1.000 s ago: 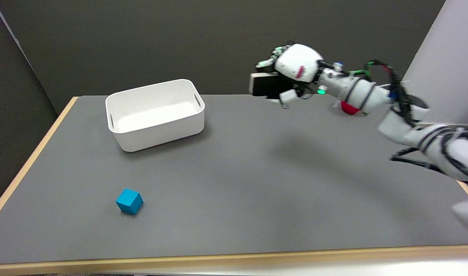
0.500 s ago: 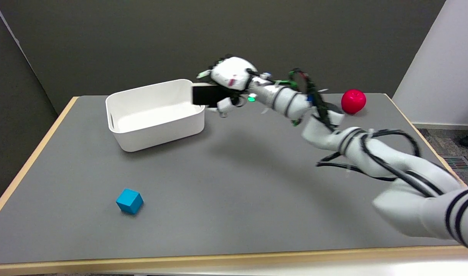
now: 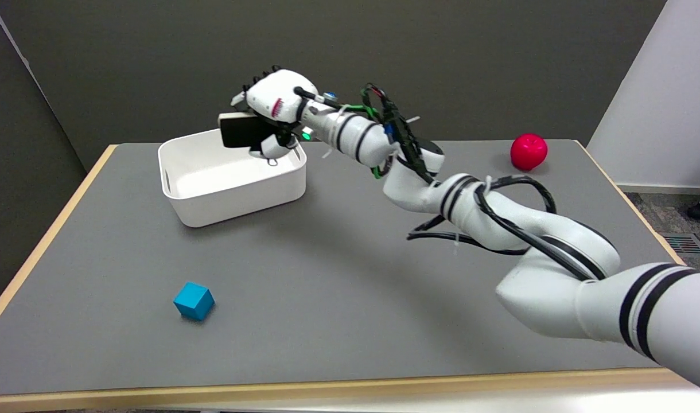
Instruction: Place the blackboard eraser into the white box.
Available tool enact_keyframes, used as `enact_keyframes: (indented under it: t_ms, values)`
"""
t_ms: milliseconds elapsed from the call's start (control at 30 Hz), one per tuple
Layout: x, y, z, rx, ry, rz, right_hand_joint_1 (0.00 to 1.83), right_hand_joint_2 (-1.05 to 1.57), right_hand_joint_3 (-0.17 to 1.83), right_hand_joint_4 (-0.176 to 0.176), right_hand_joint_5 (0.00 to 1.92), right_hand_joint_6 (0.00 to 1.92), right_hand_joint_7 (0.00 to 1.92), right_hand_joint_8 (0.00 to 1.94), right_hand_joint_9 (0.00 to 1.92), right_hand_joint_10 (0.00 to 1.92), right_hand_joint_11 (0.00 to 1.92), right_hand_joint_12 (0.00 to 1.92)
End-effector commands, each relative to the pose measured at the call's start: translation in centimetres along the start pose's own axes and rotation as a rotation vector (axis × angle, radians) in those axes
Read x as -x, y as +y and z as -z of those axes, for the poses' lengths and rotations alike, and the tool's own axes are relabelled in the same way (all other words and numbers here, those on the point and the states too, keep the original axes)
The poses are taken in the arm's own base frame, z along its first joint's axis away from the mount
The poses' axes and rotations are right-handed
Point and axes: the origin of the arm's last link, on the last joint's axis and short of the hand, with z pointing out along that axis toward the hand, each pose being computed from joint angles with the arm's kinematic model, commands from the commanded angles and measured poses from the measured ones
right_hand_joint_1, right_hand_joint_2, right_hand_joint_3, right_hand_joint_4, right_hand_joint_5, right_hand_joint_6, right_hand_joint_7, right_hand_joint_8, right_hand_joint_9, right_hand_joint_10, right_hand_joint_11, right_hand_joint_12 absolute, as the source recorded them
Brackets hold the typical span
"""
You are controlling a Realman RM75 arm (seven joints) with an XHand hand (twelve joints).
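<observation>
So the right hand (image 3: 268, 109), white shell with black fingers, is clamped around the dark rectangular blackboard eraser with its pale backing strip (image 3: 239, 129), holding it up in the air over the far right part of the white plastic box with the rounded corners (image 3: 181, 202). The eraser sits roughly level, sticking out of the hand toward the box's middle, clear of the rim as far as I can tell — no contact with the walls.

What could go wrong from here? My guess: the hand hangs close to the box's far right corner, not its middle. If the fingers let go right there, the eraser could clip the far wall or the right-hand rim and tip out onto the grey tabletop (image 3: 350, 275) behind the box. The drop also looks fairly high, so a bounce is possible — the box is light plastic and might skid if the hand bumps it going down.

The small blue cube (image 3: 194, 300) sits well in front of the box and the red ball (image 3: 528, 151) far off to the box's right, so neither should interfere.
</observation>
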Motion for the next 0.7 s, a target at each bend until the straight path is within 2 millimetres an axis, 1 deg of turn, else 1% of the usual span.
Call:
enact_keyframes:
  t_ms: [33,200,267,333,400,500,700]
  values:
    - [-1.3,-1.2,-4.0,0.067,-0.080,0.057,0.90,1.05,0.53,0.086,0.67,1.58,0.95,1.64,0.88,1.39,0.68,1.58]
    - [0.0,0.1,-3.6,0.112,-0.126,0.073,0.90,1.06,0.51,0.069,0.67,1.58,0.94,1.64,0.88,1.38,0.68,1.56]
    - [0.5,0.8,-3.4,0.138,-0.147,0.073,0.91,1.04,0.51,0.101,0.70,1.54,0.93,1.65,0.86,1.43,0.64,1.59]
    - [0.9,1.5,-3.2,0.165,-0.160,0.065,0.91,1.04,0.51,0.102,0.70,1.53,0.93,1.66,0.86,1.43,0.63,1.59]
    - [1.1,2.3,-3.0,0.194,-0.167,0.054,0.92,1.05,0.50,0.085,0.69,1.54,0.92,1.67,0.85,1.44,0.62,1.58]
    - [1.3,2.9,-2.7,0.215,-0.180,0.047,0.92,1.06,0.48,0.064,0.68,1.55,0.91,1.68,0.85,1.44,0.61,1.57]
    - [2.1,2.8,-2.5,0.217,-0.202,0.041,0.92,1.08,0.47,0.043,0.67,1.57,0.88,1.72,0.84,1.45,0.61,1.56]
